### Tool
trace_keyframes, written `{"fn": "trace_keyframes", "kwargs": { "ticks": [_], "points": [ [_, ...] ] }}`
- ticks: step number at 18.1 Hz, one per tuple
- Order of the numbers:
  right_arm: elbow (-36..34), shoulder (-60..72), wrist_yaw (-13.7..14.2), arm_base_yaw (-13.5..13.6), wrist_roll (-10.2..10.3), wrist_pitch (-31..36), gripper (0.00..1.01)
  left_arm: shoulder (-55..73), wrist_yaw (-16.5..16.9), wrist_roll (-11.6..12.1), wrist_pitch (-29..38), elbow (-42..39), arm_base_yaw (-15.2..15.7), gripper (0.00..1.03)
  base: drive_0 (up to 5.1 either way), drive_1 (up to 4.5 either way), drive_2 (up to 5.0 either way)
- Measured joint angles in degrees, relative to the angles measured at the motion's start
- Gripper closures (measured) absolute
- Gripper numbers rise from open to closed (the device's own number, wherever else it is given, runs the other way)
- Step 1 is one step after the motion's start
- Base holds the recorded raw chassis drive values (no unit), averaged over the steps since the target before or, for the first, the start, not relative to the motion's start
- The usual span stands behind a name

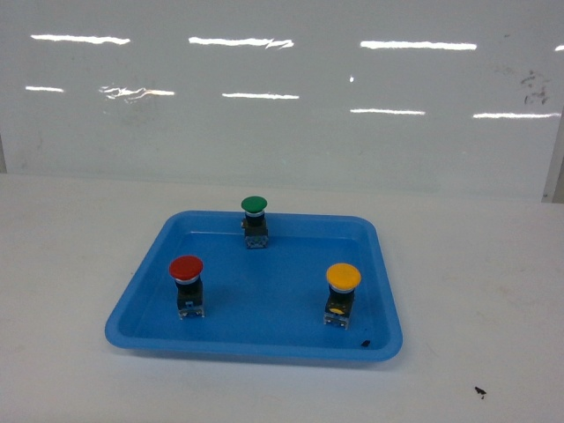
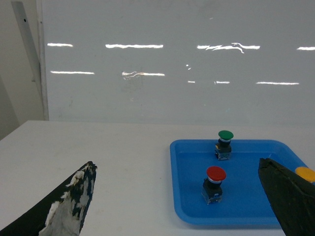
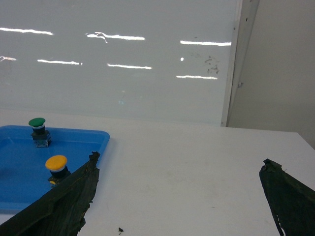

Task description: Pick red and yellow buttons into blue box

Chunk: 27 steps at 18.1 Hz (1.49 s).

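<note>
Head view: red button (image 1: 186,269) stands upright at the left of a shallow blue tray (image 1: 141,300), yellow button (image 1: 343,278) upright at the right, well apart. A green button (image 1: 254,206) stands near the tray's far edge, between them. The tray rests on a white surface (image 1: 467,282) before a glossy white wall (image 1: 282,132). Wrist views: left end effector (image 2: 177,196) and right end effector (image 3: 177,189) both have fingers spread wide, holding nothing, above the surface.
</note>
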State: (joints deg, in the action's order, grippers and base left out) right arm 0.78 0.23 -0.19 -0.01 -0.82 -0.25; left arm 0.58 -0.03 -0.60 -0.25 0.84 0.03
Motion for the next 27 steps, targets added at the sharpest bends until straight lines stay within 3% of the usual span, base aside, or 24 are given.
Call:
{"fn": "trace_keyframes", "kwargs": {
  "ticks": [18, 20, 24, 26, 27],
  "points": [
    [0.0, 0.0, 0.0, 0.0, 0.0, 0.0, 0.03, 0.0, 0.0, 0.0, 0.1, 0.0, 0.0, 0.05, 0.0, 0.00, 0.0],
    [0.0, 2.6, -2.7, -2.3, 0.4, 4.5, 0.03, 4.0, -3.0, 0.7, 7.7, 0.0, -3.0, 0.05, 0.0, 0.00, 0.0],
    [0.1, 10.2, -2.2, -3.9, 1.6, 11.0, 0.03, 13.5, -0.9, 1.6, 15.8, 0.5, -3.5, 0.05, 0.0, 0.00, 0.0],
    [0.8, 18.0, -1.3, -1.7, 2.6, 16.1, 0.03, 24.0, 0.5, 2.7, 23.8, 0.9, -0.5, 0.05, 0.0, 0.00, 0.0],
    [3.0, 26.4, 0.2, 1.3, 3.9, 23.5, 0.03, 36.9, 1.8, 4.5, 34.5, 4.7, 0.7, 0.05, 0.0, 0.00, 0.0]
  ]
}}
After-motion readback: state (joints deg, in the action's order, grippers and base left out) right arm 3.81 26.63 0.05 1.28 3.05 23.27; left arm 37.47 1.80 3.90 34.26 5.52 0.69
